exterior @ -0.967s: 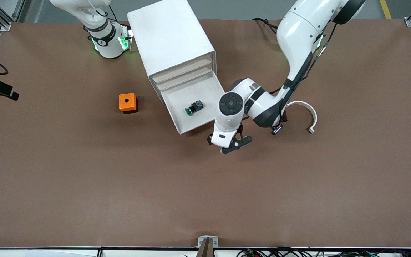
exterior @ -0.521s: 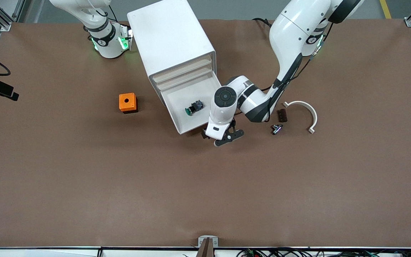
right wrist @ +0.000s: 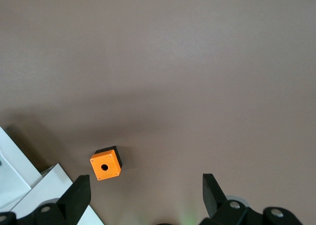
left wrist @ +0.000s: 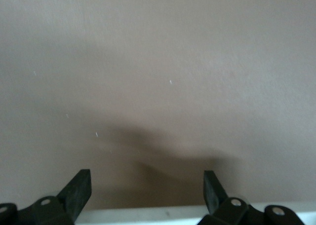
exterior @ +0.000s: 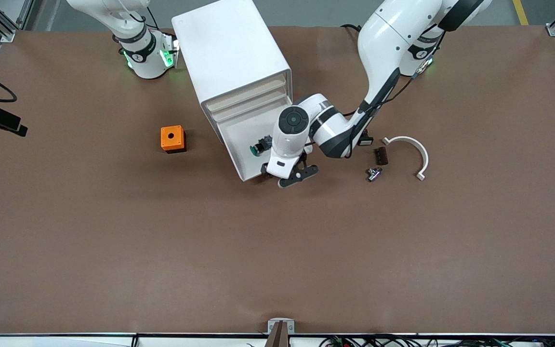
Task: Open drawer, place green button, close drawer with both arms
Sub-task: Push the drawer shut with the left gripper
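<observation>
Left end effector [exterior: 291,176] spread wide, empty, low at the drawer [exterior: 258,144] front's outer edge. Button [exterior: 261,145] already lies inside. You move it left and back along the drawer's front, into place for the push; open desk [exterior: 277,250] around. Right end effector [right wrist: 143,195] wide too, waiting high near the orange cube [exterior: 172,139].

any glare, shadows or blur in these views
Front view: sharp and evenly lit, with green light at the right arm's base beside the cabinet. Left wrist view: soft, a dark shadow on the table between the open left hand fingers. Right wrist view: fairly clear, the orange cube casting a short shadow; right hand open.
</observation>
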`<act>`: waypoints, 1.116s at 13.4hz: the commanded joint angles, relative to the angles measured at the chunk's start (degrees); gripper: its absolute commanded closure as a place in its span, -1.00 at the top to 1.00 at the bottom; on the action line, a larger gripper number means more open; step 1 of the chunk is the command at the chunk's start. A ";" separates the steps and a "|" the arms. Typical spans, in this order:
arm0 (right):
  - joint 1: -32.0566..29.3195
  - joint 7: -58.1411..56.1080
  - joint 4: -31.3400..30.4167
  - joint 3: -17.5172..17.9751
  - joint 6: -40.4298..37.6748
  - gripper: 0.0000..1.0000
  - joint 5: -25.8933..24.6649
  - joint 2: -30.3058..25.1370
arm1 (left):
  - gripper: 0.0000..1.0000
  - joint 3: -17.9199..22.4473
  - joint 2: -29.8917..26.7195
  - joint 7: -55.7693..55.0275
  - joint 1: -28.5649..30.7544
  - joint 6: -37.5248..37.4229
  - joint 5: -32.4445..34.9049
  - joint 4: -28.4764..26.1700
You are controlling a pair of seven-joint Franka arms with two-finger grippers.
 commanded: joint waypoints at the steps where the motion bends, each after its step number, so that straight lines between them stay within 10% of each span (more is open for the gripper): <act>1: 0.11 -0.53 0.31 0.05 0.18 1.00 -1.11 -0.04 | 1.00 -1.66 -0.98 -3.64 -0.28 0.10 -0.16 -0.64; 15: 0.19 -0.53 0.40 0.14 0.62 1.00 -1.20 0.13 | 1.00 -4.92 -0.28 -9.80 -7.13 0.01 -3.58 -1.70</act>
